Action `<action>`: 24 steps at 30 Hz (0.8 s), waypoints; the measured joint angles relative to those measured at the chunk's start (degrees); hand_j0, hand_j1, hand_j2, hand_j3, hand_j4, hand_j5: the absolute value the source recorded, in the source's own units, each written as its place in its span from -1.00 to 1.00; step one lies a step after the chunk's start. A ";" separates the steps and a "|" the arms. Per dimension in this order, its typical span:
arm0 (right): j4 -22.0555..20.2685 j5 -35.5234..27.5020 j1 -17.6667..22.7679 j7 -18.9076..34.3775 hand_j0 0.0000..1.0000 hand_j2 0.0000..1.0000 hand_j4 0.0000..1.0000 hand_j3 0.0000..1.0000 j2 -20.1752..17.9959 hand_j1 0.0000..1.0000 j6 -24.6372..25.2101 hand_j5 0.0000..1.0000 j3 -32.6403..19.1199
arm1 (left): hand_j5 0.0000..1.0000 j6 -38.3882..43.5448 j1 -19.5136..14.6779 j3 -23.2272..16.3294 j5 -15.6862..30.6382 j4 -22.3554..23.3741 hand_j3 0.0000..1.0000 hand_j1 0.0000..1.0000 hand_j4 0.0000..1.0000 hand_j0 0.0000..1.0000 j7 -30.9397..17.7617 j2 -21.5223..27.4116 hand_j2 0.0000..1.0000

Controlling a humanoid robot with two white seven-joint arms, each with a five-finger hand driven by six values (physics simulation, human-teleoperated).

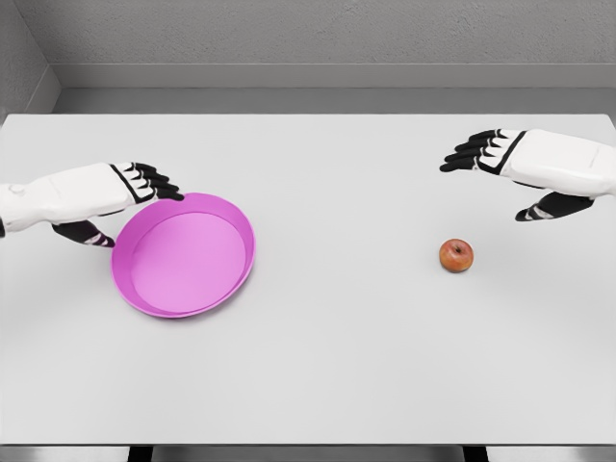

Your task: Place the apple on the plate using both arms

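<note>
A small red apple (456, 255) lies on the white table, right of the middle. A pink plate (183, 253) sits on the left side and looks tilted, its far rim raised. My left hand (120, 207) is at the plate's far left rim, fingers over the edge and thumb below it; I cannot tell whether it grips the rim. My right hand (496, 178) hovers above and to the right of the apple, fingers spread and holding nothing.
The white table (327, 385) spans the whole view, with its front edge at the bottom. A grey wall runs behind its far edge.
</note>
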 measured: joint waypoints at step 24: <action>4.68 -8.93 0.09 7.30 1.00 1.00 1.00 1.00 1.36 1.00 -0.02 1.00 4.96 | 1.00 -0.01 -0.35 0.04 0.00 0.03 1.00 1.00 1.00 1.00 -1.35 0.05 1.00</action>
